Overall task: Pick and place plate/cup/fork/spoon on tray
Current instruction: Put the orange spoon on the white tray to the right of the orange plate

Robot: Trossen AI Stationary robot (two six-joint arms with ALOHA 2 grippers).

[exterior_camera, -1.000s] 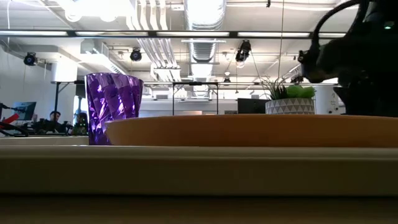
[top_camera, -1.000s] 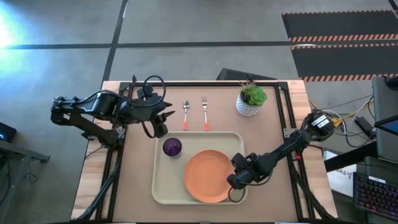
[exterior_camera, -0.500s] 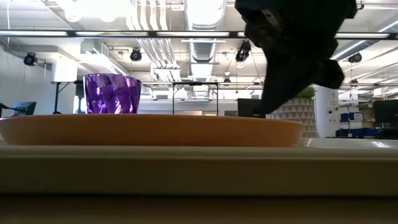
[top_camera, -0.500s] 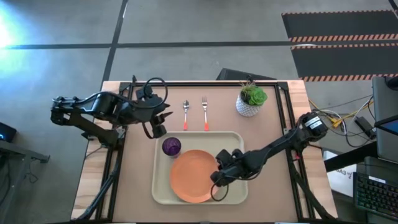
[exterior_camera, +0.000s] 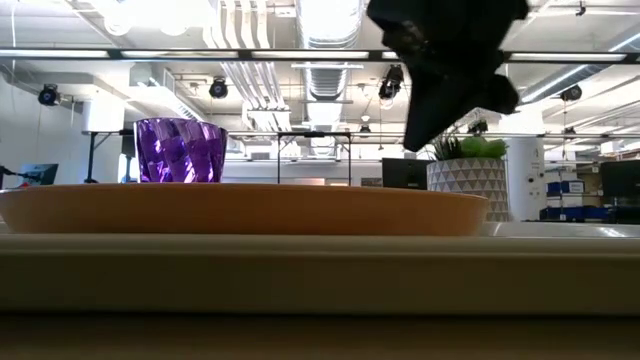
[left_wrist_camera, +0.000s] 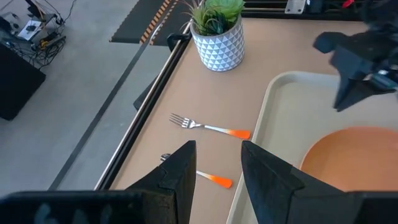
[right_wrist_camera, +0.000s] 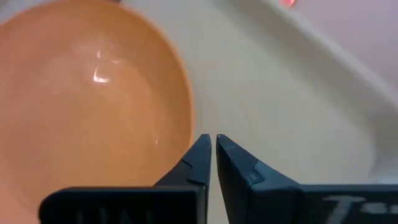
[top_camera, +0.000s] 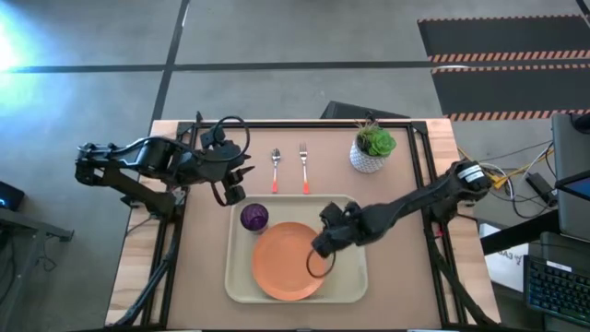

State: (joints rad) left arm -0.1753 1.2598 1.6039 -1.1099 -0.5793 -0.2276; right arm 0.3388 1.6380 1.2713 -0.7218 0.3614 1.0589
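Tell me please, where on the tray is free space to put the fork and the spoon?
On the tray, the bare strip lies between the plate and the tray's right rim, though the right gripper hangs near it. The cup and plate crowd the left part. The fork and spoon lie on the table behind.

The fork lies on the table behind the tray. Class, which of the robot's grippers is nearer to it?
The right. The left gripper hovers beside the spoon and fork, but high above them. The right gripper is nearer, over the tray at the plate's edge.
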